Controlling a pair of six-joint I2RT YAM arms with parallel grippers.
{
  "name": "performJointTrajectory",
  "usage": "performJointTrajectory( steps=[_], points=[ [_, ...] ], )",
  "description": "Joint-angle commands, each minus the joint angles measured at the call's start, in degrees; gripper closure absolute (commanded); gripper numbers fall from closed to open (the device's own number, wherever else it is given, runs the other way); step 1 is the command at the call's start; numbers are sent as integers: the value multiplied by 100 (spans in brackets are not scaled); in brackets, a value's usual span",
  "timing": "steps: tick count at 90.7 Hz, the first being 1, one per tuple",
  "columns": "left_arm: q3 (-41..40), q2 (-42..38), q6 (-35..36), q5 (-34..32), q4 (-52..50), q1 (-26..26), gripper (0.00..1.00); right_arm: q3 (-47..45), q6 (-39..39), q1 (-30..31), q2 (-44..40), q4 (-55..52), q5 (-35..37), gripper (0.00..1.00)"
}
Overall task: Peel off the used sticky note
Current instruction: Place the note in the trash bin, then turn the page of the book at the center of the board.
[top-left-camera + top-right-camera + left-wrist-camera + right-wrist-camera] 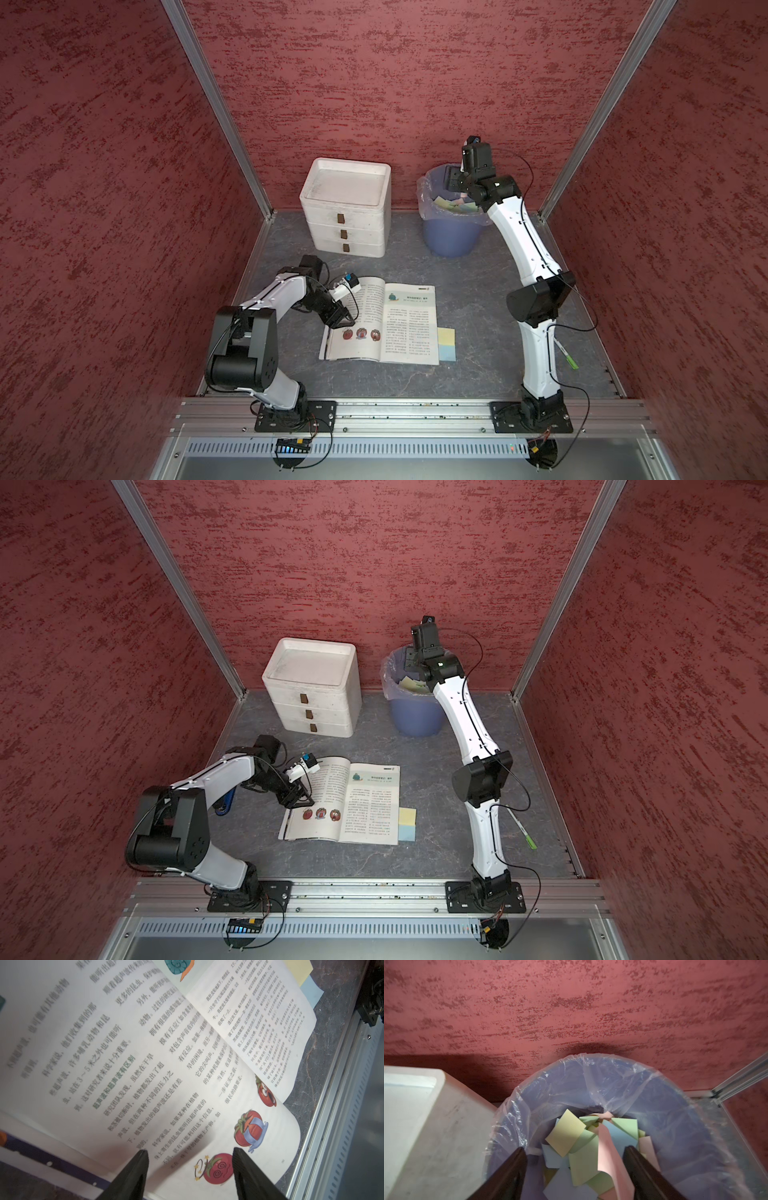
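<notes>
A curled pink sticky note [608, 1153] hangs between the parted fingers of my right gripper [575, 1147], close against one finger; I cannot tell whether it still clings there. That gripper [452, 178] is open over the blue lined bin [571, 1084], which holds several coloured notes. A yellow note [446, 336] and a blue note [447, 353] stick out from the right edge of the open book [386, 324]. My left gripper [190, 1149] is open with its tips a little above the book's left page [145, 1053], beside the tomato drawings, holding nothing.
A white three-drawer unit [347, 208] stands at the back, left of the bin [449, 237]. A green-capped pen [567, 355] lies on the grey floor by the right arm. A blue-handled tool [224, 806] shows under the left arm. Red walls enclose three sides.
</notes>
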Motion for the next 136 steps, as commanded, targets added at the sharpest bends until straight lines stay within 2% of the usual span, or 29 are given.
performJointTrajectory(
  steps=[1,29,39,48,62,87,108,124,136],
  points=[
    [-60,115,165,-120,176,85,33,215,-609,189,-134,95,540,7],
    [-77,146,173,-274,285,217,35,-5,-837,380,-622,-307,772,2],
    [-202,148,175,-409,469,245,35,-526,-649,488,-1044,-295,816,2],
    [-278,284,188,-583,646,249,37,-1839,33,639,-2074,28,187,2],
    [-330,549,207,-830,889,260,39,-5106,1293,843,-3903,1276,-931,2],
    [-509,535,222,-1013,1002,212,43,-8875,2777,1404,-5234,2540,-2011,3],
    [-621,465,214,-1049,940,164,44,-10448,3656,2157,-5622,3416,-2141,6],
    [-687,442,188,-1131,972,110,45,-10987,4065,2618,-5538,3866,-2071,6],
    [-691,421,164,-1141,931,73,45,-11252,4267,2749,-5220,4301,-2127,6]
  ],
)
